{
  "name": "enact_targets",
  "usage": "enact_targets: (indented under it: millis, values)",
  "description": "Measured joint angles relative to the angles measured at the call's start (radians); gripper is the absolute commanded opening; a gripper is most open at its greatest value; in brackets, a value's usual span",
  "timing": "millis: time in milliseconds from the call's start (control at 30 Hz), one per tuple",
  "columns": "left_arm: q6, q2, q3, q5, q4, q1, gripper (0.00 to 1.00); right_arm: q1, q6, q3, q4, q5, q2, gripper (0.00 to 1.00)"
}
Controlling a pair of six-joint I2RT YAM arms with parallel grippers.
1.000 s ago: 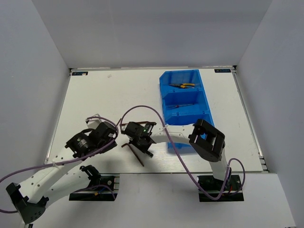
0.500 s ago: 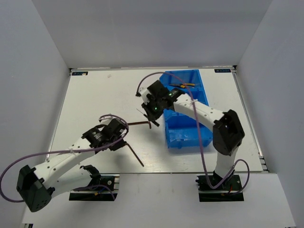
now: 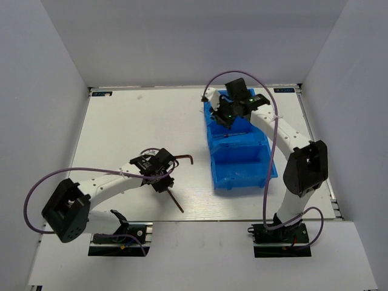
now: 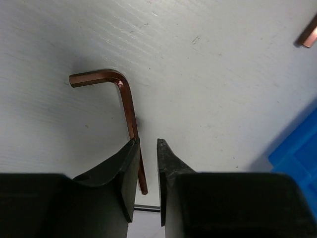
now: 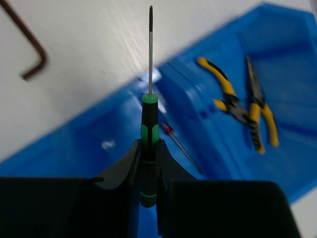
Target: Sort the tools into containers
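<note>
Our right gripper [image 5: 148,145], jaws pinching the green-banded screwdriver [image 5: 149,121], has swung over the blue bins [image 3: 242,165], ready to drop we reckon, while our left gripper [image 4: 147,145] now straddles the hex key [image 4: 127,99] with jaws slightly spread.

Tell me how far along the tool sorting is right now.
Done: two yellow-handled pliers lie in one compartment of the blue bins, and a thin screwdriver in the next. In hand: the right tool grips a green-banded screwdriver above the bins. The left tool, jaws open, straddles a hex key on the table. Left: that key and a second hex key nearby.
</note>
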Motion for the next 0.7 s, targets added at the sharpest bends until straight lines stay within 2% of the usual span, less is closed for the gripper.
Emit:
enact_targets:
  millis: [233,267,333,367,400,533,700]
  values:
    - [-0.034,0.056,0.004,0.014,0.0,-0.001,0.43,-0.2,-0.186,-0.016,-0.001,-0.026,0.041,0.01]
    - [-0.04,0.057,0.004,0.017,-0.002,-0.002,0.43,-0.214,-0.207,-0.024,-0.004,-0.039,0.041,0.11]
    - [-0.05,0.061,0.004,0.023,-0.005,-0.005,0.44,-0.228,-0.248,-0.046,-0.01,-0.069,0.041,0.2]
    - [-0.054,0.065,0.005,0.025,-0.01,-0.006,0.44,-0.23,-0.264,-0.059,-0.014,-0.083,0.041,0.29]
    - [-0.058,0.071,0.008,0.027,-0.02,-0.007,0.44,-0.231,-0.278,-0.072,-0.022,-0.097,0.041,0.52]
    - [-0.064,0.118,0.026,0.035,-0.031,-0.008,0.44,-0.239,-0.304,-0.089,-0.06,-0.145,0.042,0.65]
    - [-0.068,0.179,0.034,0.041,-0.036,-0.016,0.42,-0.269,-0.299,-0.089,-0.07,-0.206,0.042,0.67]
